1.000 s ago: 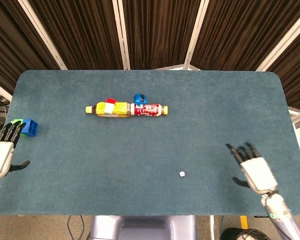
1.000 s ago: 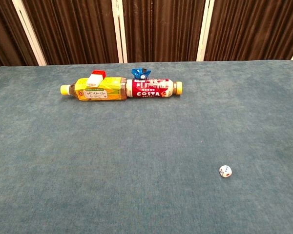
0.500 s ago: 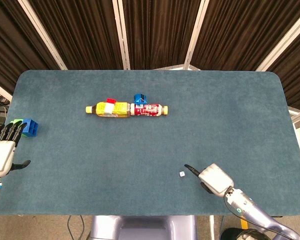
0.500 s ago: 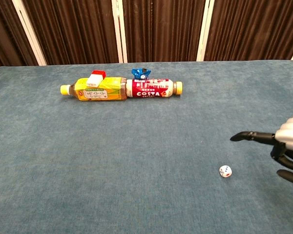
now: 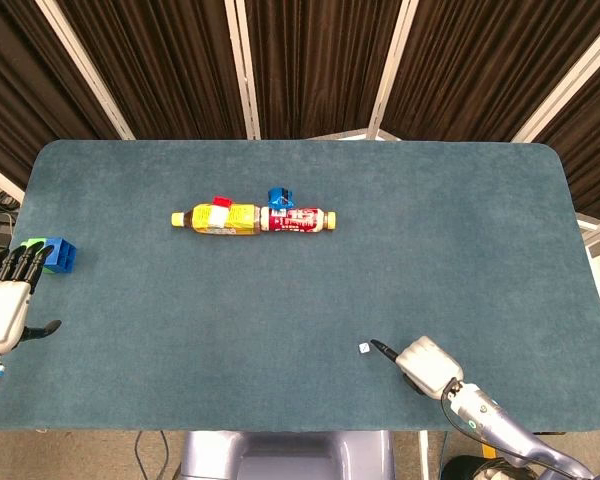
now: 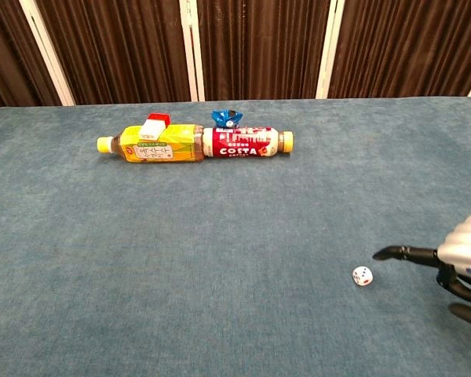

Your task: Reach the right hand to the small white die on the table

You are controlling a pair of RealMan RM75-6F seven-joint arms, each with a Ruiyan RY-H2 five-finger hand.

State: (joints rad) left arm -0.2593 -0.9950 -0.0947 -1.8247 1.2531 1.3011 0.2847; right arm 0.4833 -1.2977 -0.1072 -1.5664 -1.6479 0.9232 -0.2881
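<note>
Right hand, grasping nothing, points one finger at the die, just beside it. Left hand hovers released, far left.

right hand, white-backed with black fingers: held low at near right, one finger stretched leftward, the rest curled under, nothing gripped | right forearm: seen slanting to lower right edge | left hand, same build: held raised palm-down at far left edge, fingers forward, apart, nothing held
</note>
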